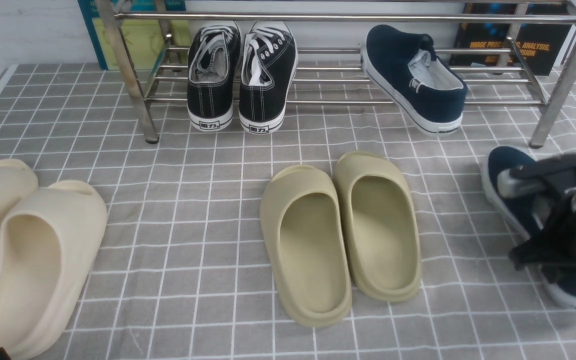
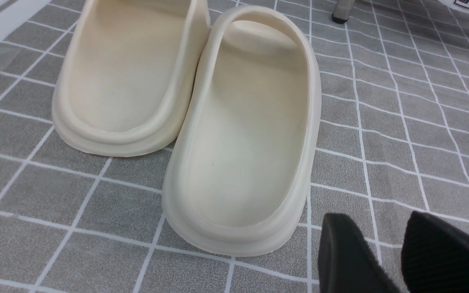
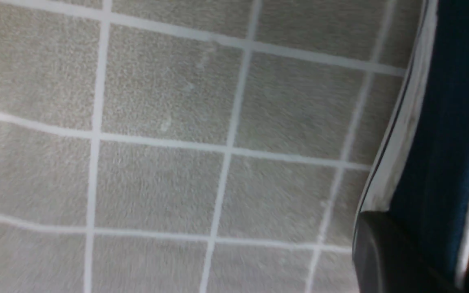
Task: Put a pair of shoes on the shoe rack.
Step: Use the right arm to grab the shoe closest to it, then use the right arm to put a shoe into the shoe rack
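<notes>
One navy shoe (image 1: 413, 75) lies tilted on the lower bars of the silver shoe rack (image 1: 343, 17), towards its right end. The other navy shoe (image 1: 505, 160) rests on the checked cloth at the far right, in front of the rack's right leg. My right gripper (image 1: 533, 215) sits over this shoe and hides its middle. In the right wrist view the gripper (image 3: 430, 260) is shut on the shoe's navy side wall (image 3: 450, 122), one black finger (image 3: 381, 252) pressed against the outside by the white sole. My left gripper (image 2: 375, 219) stands open above the cloth, holding nothing.
Black lace-up sneakers (image 1: 240, 75) occupy the rack's left part. Olive slides (image 1: 343, 230) lie mid-cloth in front of the rack. Cream slides (image 1: 38, 260) lie at the left, next to my left gripper's fingers (image 2: 340, 252). Books (image 1: 513, 40) lean behind the rack.
</notes>
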